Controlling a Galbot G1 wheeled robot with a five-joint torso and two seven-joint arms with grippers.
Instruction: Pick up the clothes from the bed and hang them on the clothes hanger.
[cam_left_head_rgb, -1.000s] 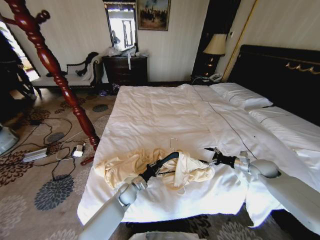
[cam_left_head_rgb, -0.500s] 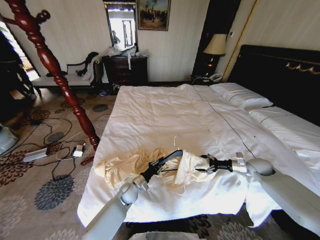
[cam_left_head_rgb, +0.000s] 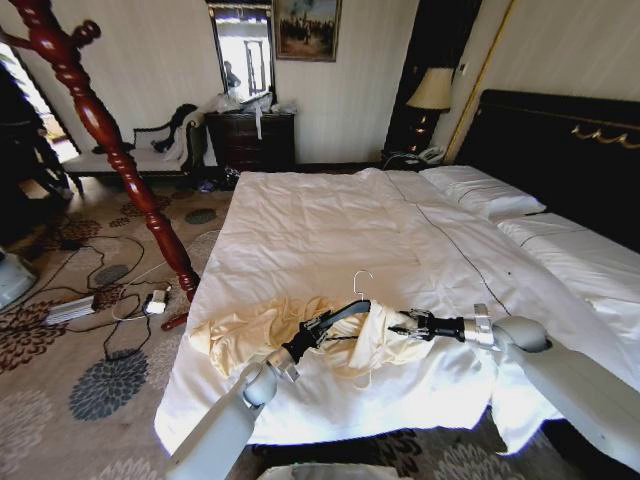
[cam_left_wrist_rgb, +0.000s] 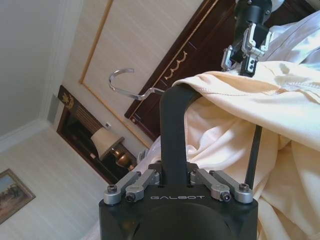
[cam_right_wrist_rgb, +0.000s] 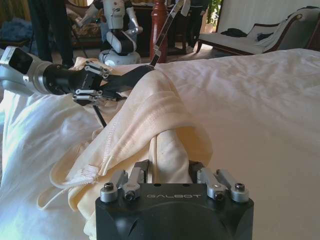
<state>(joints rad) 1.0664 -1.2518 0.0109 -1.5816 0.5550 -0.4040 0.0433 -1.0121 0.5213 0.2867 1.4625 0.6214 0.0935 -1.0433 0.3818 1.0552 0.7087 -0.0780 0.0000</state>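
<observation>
Clothes (cam_left_head_rgb: 300, 335): cream garment, bunched near foot edge of bed (cam_left_head_rgb: 330, 220), partly draped over clothes hanger (cam_left_head_rgb: 345, 310). Rest trailing toward robot's left across white bedding.

Left gripper (cam_left_head_rgb: 312, 333): clamped on one black shoulder arm of hanger, seen clearly in left wrist view (cam_left_wrist_rgb: 175, 145). Held raised off sheet, hook (cam_left_head_rgb: 361, 282) pointing up and away. Probably to keep hanger steady and lifted so cloth can slide over the free shoulder.

Right gripper (cam_left_head_rgb: 397, 328): at garment's right side, closing on a fold of cream cloth; right wrist view shows fabric gathered between the fingers (cam_right_wrist_rgb: 167, 165). Positioned opposite left gripper (cam_right_wrist_rgb: 90, 82), likely to pull neck or shoulder opening across hanger end.

Judgement: mid-threading. One shoulder of hanger covered, gripped side bare. Thin slippery cloth, so risk of sliding off if tension drops. Not yet hung anywhere; red wooden post (cam_left_head_rgb: 105, 135) standing beside bed, well apart.
</observation>
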